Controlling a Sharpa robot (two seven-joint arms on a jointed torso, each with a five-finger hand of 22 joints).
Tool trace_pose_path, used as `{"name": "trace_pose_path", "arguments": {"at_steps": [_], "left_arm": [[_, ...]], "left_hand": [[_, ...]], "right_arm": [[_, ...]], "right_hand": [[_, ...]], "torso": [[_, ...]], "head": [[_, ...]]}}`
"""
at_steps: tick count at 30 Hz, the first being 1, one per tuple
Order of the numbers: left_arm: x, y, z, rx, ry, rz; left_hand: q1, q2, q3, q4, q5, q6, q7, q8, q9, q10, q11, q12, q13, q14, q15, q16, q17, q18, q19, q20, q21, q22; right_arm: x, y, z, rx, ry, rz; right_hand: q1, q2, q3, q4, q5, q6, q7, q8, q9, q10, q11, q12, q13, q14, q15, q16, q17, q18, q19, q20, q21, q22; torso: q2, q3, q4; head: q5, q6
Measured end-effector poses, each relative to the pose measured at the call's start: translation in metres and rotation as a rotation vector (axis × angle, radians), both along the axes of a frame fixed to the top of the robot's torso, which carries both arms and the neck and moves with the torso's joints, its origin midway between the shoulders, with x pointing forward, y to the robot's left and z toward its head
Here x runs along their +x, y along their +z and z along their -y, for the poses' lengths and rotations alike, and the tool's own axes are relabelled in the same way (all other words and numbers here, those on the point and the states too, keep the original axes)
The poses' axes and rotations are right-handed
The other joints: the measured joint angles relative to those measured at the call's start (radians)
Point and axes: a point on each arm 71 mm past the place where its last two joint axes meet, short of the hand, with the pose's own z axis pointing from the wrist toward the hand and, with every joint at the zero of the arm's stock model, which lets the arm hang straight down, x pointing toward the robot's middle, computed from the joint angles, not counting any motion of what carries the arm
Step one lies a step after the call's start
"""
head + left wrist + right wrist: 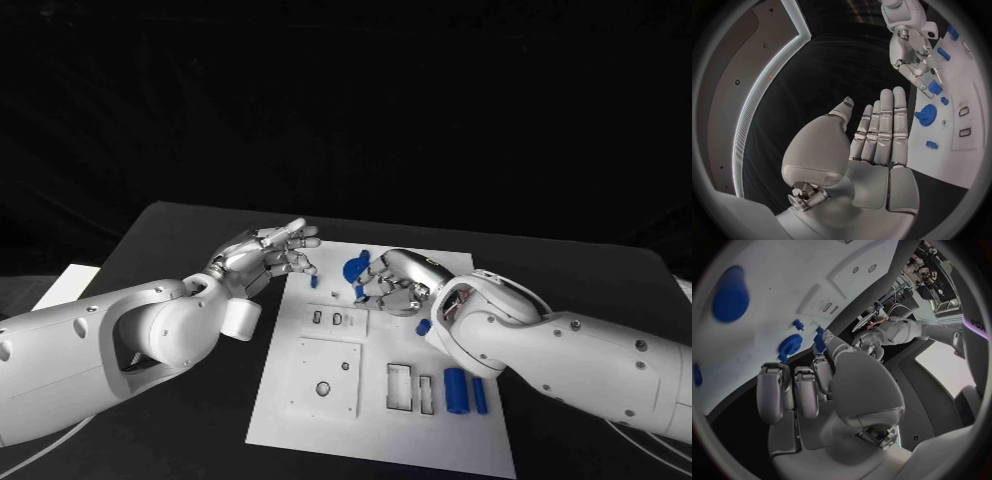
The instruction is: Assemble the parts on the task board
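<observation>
White task board (pixel 289 420) lay mid-counter in the head view, the right hand (pixel 392 283) pinching a small blue part (pixel 359 293) above it. In the left wrist view, the left hand (pixel 873 135) stood empty, fingers straight. In the right wrist view, fingertips (pixel 823 340) gripped the part.

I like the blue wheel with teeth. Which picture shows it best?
The left wrist view: the blue gear lies unblocked on the task board, teeth showing. The head view hides it partly behind the right hand; the right wrist view shows it smaller.
</observation>
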Motion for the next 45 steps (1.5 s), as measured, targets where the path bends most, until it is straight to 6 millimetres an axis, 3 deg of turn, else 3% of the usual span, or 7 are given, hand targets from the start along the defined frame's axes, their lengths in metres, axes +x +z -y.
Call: {"name": "trace_pose_path", "arguments": {"at_steps": [8,14,26,28,45], "left_arm": [[0.002,-0.001,0.002,-0.003,-0.002,-0.002],[0.002,-0.001,0.003,-0.005,-0.003,-0.003],[0.002,-0.001,0.004,-0.007,-0.005,-0.003],[0.002,-0.001,0.004,-0.007,-0.005,-0.003],[0.002,-0.001,0.004,-0.008,-0.008,-0.004]], "left_hand": [[0.000,0.000,0.000,0.000,0.000,0.000,0.000,0.000,0.000,0.000,0.000,0.000,0.000,0.000,0.000,0.000,-0.001,0.000,0.000,0.000,0.000,0.000],[0.000,0.000,0.000,0.000,0.000,0.000,0.000,0.000,0.000,0.000,0.000,0.000,0.000,0.000,0.000,0.000,-0.001,0.000,0.000,0.000,0.000,0.000],[0.000,0.000,0.000,0.000,0.000,0.000,0.000,0.000,0.000,0.000,0.000,0.000,0.000,0.000,0.000,0.000,-0.001,0.000,0.000,0.000,0.000,-0.001],[0.000,0.000,0.000,0.000,0.000,0.000,0.000,0.000,0.000,0.000,0.000,0.000,0.000,0.000,0.000,0.000,-0.001,0.000,0.000,0.000,0.000,-0.001],[0.000,0.000,0.000,0.000,0.000,0.000,0.000,0.000,0.000,0.000,0.000,0.000,0.000,0.000,0.000,0.000,-0.001,0.000,0.000,0.000,0.000,-0.001]], "right_arm": [[-0.006,-0.013,-0.022,-0.072,0.035,0.021],[-0.007,-0.016,-0.028,-0.110,0.042,0.042],[-0.008,-0.021,-0.034,-0.174,0.063,0.046],[-0.008,-0.020,-0.034,-0.181,0.065,0.049],[-0.010,-0.019,-0.033,-0.224,0.079,0.073]], "right_hand": [[-0.003,-0.003,0.000,0.000,-0.001,-0.001,-0.001,0.001,0.000,0.004,-0.004,-0.001,0.000,0.000,0.000,0.000,0.000,0.001,0.000,0.000,0.000,-0.001],[-0.009,-0.004,0.002,0.002,-0.003,0.000,-0.002,0.002,0.000,0.004,-0.004,-0.002,0.001,0.000,0.000,0.000,0.000,0.001,0.000,0.000,0.000,-0.001],[-0.023,-0.009,-0.001,0.005,0.001,0.002,-0.005,0.003,0.001,0.016,-0.016,-0.004,0.014,0.000,0.000,0.000,0.000,0.001,0.000,0.000,0.000,-0.002],[-0.024,-0.011,-0.001,0.005,0.001,0.001,-0.007,0.003,0.015,0.016,-0.016,-0.004,0.013,0.000,0.000,0.000,0.000,0.001,0.000,0.000,0.000,-0.002],[-0.029,-0.016,-0.001,0.005,0.000,0.003,-0.008,0.003,0.028,0.020,-0.019,-0.003,0.005,0.000,0.000,0.000,0.000,0.002,-0.004,-0.004,0.000,-0.003]], "torso": [[-0.003,-0.0038,0.0048],[-0.003,-0.0036,0.0042],[-0.002,-0.0015,0.0035],[-0.002,-0.0013,0.0036],[-0.002,-0.0020,0.0036]], "head": [[0.020,-0.013],[0.026,-0.021],[0.025,-0.031],[0.025,-0.032],[0.020,-0.039]]}}
